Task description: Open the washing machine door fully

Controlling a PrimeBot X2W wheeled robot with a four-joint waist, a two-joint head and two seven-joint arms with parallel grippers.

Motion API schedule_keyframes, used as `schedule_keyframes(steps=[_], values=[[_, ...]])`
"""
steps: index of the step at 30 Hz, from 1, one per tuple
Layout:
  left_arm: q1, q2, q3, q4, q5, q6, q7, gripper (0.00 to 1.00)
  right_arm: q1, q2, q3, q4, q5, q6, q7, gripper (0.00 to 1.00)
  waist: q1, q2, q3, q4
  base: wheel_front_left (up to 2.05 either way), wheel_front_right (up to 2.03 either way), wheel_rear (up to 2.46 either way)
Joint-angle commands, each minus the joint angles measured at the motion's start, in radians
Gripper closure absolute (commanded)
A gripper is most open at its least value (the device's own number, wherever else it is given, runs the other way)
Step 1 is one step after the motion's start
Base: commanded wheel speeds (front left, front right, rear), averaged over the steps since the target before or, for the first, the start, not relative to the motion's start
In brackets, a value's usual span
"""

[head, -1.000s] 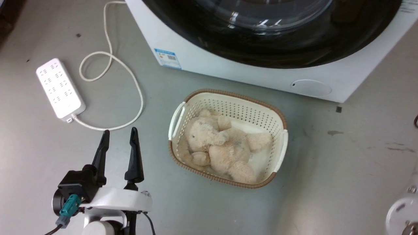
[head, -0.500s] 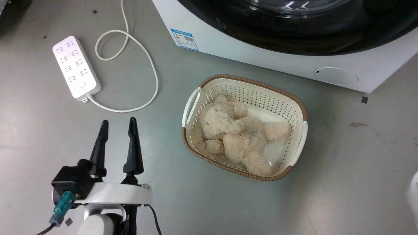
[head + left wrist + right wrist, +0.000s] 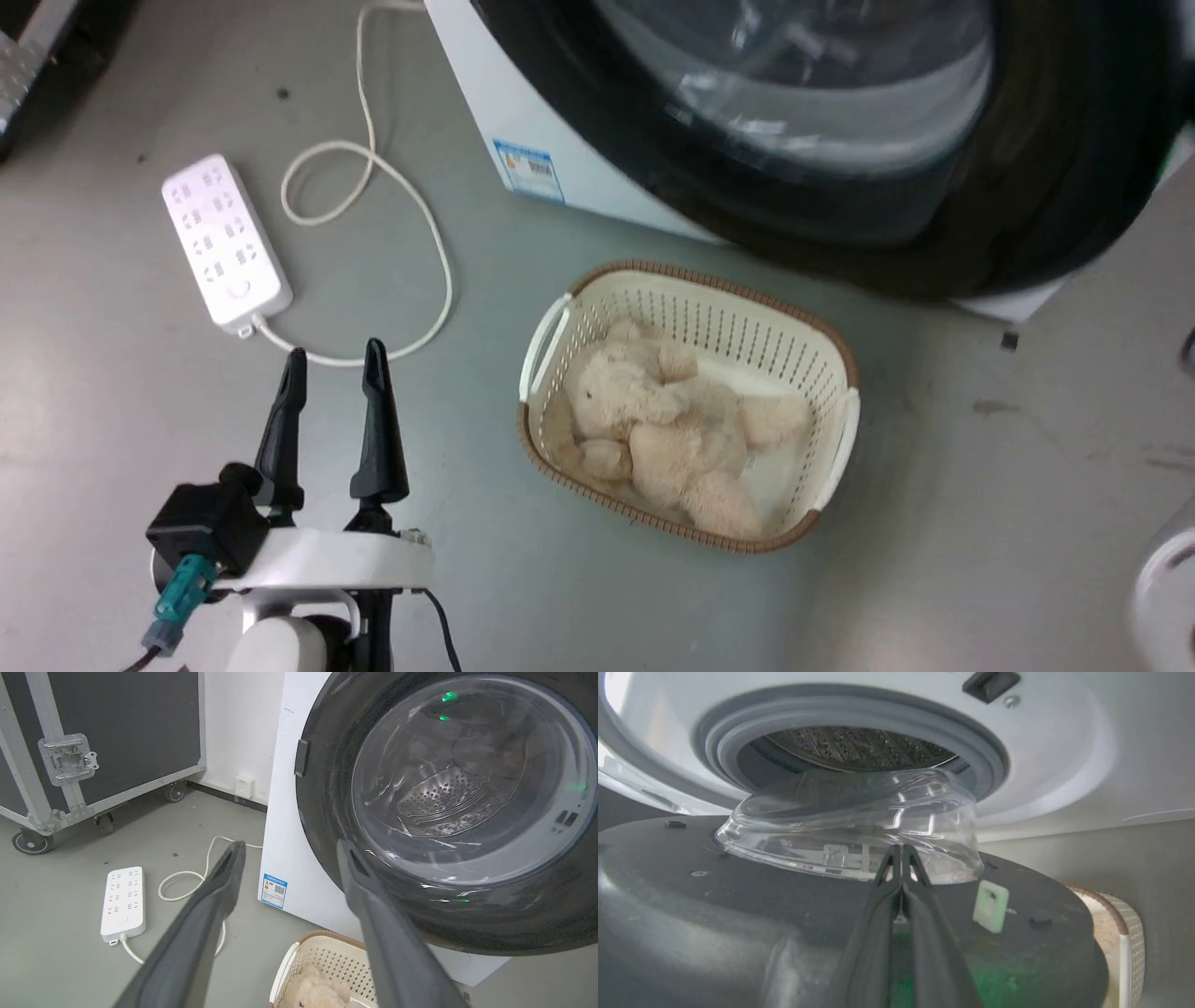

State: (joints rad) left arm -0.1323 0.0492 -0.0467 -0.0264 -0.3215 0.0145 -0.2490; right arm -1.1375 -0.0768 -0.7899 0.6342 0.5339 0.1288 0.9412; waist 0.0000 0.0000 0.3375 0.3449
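**Door part-way out, more swing still needed**

The washing machine door [image 3: 1055, 187] is caught part-way open. It stands off the front of the washing machine [image 3: 504, 121], swung out above the far rim of the basket [image 3: 546, 331]. In the right wrist view its dark inner face and glass bowl [image 3: 850, 826] are seen from behind, with the grey-ringed drum mouth [image 3: 850, 723] uncovered beyond. So the step in hand is judged to be the swing itself, not the unlatching.

The right tool [image 3: 901, 848] is pressed together with nothing between its fingers, laid along the inner face just short of the bowl. It's probably being used as a pusher. The left tool [image 3: 336, 351] is held wide apart and empty, level and well above the floor, well apart from the door.

Next, an outward sweep around the hinge would be called for until the door is laid fully back. Pressure is better kept on the ring than on the glass, and the basket with the plush bear [image 3: 653, 439] shouldn't get clipped.

Hard to tell:
- Whether the right tool is actually touching the door can't be made out.
- Which side the hinge sits on can't be told for sure.
- In the head view the door is blurred and cut off at the top.
- The right arm is cropped to a pale scrap [image 3: 1162, 597] at the lower right corner.
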Motion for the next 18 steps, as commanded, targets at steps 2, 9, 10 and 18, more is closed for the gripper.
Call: schedule_keyframes(steps=[2, 9, 10, 18], values=[[0.023, 0.001, -0.001, 0.015, 0.000, -0.008, -0.013, 0.00, 0.072, 0.027, 0.040, 0.026, 0.064, 0.002, 0.041, 1.00, 0.0000, 0.0000, -0.067, -0.006, 0.00, 0.00, 0.00], [0.084, 0.001, -0.014, 0.027, 0.010, -0.014, -0.013, 0.00, 0.261, 0.027, 0.185, 0.019, 0.236, 0.002, 0.069, 1.00, 0.0000, 0.0000, -0.157, -0.021, 0.00, 0.00, 0.00], [0.091, 0.001, -0.016, 0.028, 0.010, -0.014, -0.013, 0.00, 0.286, 0.027, 0.218, 0.007, 0.267, 0.002, 0.074, 1.00, 0.0000, 0.0000, -0.166, -0.021, 0.00, 0.00, 0.00], [0.134, 0.001, -0.025, 0.040, 0.031, -0.037, -0.013, 0.00, 0.501, 0.027, 0.500, -0.109, 0.520, 0.002, 0.070, 1.00, 0.0000, 0.0000, -0.227, -0.020, 0.00, 0.00, 0.00]])
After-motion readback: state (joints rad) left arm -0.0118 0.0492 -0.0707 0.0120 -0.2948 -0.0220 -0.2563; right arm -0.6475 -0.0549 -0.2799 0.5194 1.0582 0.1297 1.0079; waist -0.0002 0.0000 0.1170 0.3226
